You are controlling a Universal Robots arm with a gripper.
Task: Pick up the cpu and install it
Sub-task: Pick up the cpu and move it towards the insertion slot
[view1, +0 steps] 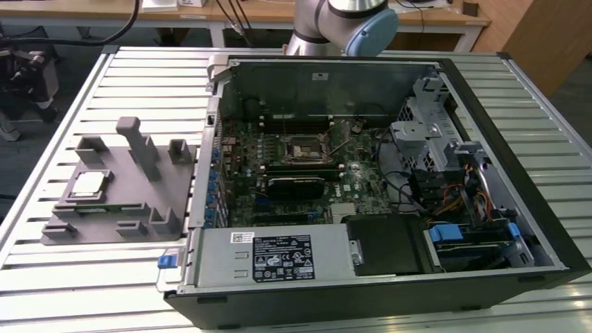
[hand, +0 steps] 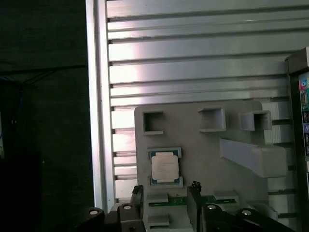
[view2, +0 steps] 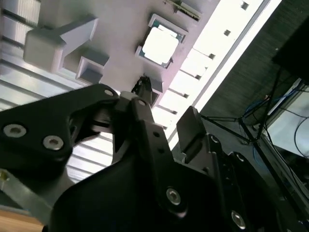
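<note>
- Pick-up stage, by my reading: the tool (hand: 166,191) hovers over the grey plastic fixture tray (hand: 203,154), and nothing is lifted yet.
- Small flat square cpu with a silvery-white metal top (hand: 164,166) sits in its recess on that tray, untouched. It lies just beyond the fingertips in the first wrist view.
- Two black fingers (hand: 137,195) stand spread with nothing between them, and the gap looks a little narrower than the chip.
- Over in the exterior view, the tray lies toward that view's left on the slatted aluminium tabletop (view1: 138,76), beside the open black computer case (view1: 370,309).
- Inside the case, the black square socket frame (view1: 303,149) on the green motherboard (view1: 361,187) looks vacant, well apart from the chip.
- As I judge it, the grasp calls for centring the spread fingers over the chip, square to its edges. They must sit low enough to catch its thin rim without fouling the recess walls.
</note>
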